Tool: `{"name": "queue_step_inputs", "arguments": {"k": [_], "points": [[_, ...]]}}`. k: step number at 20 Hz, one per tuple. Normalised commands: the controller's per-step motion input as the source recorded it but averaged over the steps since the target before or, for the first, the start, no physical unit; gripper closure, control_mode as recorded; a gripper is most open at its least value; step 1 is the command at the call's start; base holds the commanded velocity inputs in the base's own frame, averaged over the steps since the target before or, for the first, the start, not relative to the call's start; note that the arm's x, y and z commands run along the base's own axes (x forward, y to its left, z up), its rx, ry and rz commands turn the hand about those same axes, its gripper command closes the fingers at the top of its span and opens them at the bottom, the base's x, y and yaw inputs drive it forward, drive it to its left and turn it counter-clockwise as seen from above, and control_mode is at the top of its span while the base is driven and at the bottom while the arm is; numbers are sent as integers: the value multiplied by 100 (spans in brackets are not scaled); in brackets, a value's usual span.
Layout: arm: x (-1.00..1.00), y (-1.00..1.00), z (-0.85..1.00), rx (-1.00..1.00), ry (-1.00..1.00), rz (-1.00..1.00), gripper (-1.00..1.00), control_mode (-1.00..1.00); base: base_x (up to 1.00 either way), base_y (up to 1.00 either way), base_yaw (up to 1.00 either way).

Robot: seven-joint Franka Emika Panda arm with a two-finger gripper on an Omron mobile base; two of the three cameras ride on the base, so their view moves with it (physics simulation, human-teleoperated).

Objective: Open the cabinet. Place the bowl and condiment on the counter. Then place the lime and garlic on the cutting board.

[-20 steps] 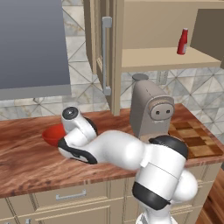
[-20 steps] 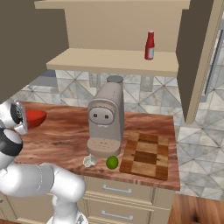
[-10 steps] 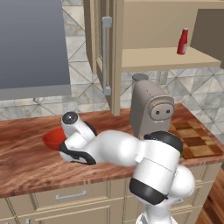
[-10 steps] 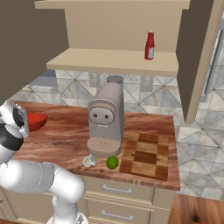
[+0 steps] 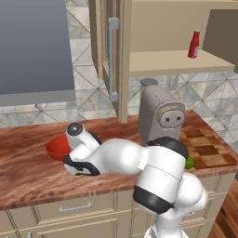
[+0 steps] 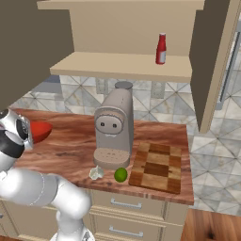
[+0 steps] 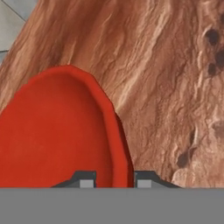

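The cabinet [image 5: 111, 56] stands open, and the condiment [image 5: 194, 44] [image 6: 161, 48] is upright on its shelf. My gripper [image 7: 114, 180] is shut on the rim of the red bowl [image 7: 52, 131] [image 5: 56, 146] [image 6: 40, 131], low over the left part of the counter [image 5: 28, 172] [image 6: 70, 146]. Whether the bowl touches the wood I cannot tell. At the counter's front edge the lime [image 6: 121, 174] [image 5: 189, 162] lies beside the garlic [image 6: 96, 173]. Just right of them is the checkered cutting board [image 6: 157, 167] [image 5: 207, 148].
A beige coffee machine [image 5: 160, 116] [image 6: 113, 129] stands mid-counter between the bowl and the board. The open cabinet door with its bar handle [image 5: 113, 58] hangs over the counter's back. Drawers [image 6: 124, 204] run below the front edge.
The arm has sunk a little, bringing the held bowl lower toward the counter. Everything else stays where it was.
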Motion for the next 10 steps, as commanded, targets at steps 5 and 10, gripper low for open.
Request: {"name": "queue_step_inputs", "arguments": {"k": [5,10], "points": [[23,0,-19,0,0,0,100,-100,0,0,0],[31,0,-22,0,0,0,100,-100,0,0,0]]}}
